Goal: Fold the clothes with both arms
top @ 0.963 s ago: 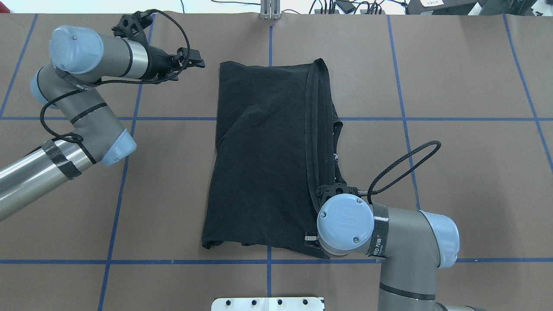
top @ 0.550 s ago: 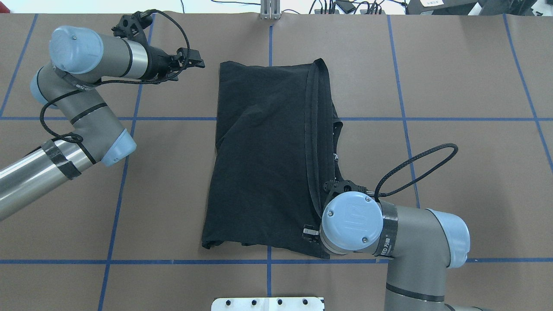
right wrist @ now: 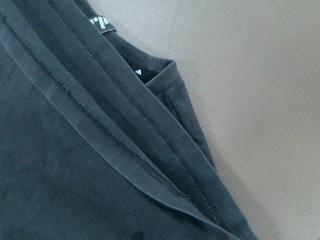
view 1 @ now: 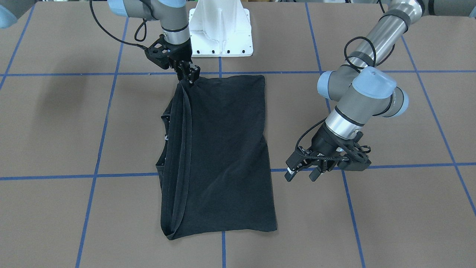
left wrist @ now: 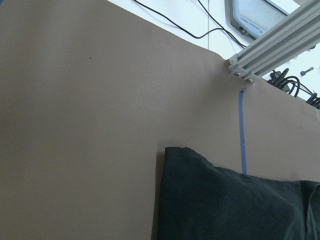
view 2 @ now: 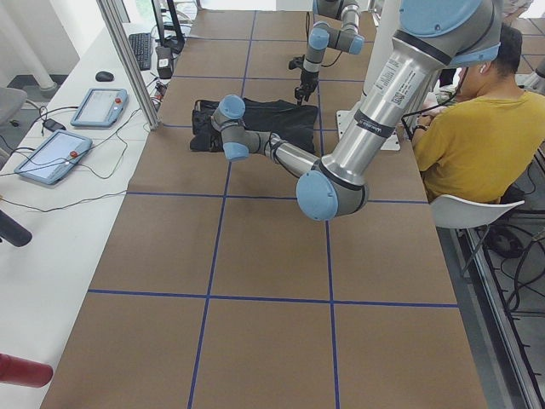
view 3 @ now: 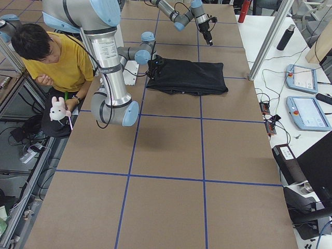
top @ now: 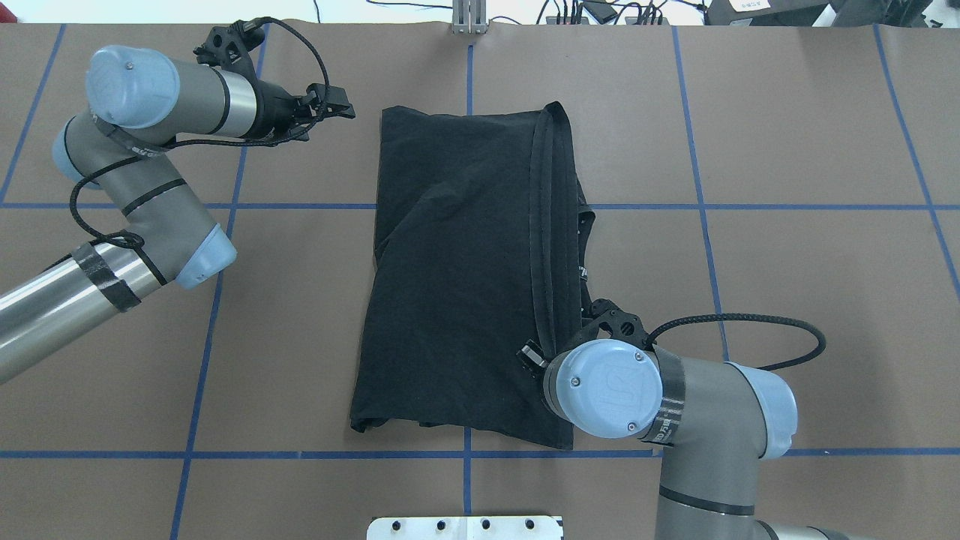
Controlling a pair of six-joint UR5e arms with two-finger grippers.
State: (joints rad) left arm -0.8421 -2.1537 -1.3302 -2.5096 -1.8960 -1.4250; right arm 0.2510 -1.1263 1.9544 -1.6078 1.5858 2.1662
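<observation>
While the left tool [view 1: 301, 177] stands spread and empty beside the T-shirt [view 1: 223, 149], the right tool [view 1: 189, 76] hangs over the hemmed corner, likely lining up a pinch; I cannot tell whether it is closed.

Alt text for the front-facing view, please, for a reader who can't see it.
A black shirt lies folded lengthwise on a brown table with blue grid lines. The right gripper, at the view's left, hangs over the shirt's corner nearest the robot; the left gripper hangs open beside the shirt, clear of it.
</observation>
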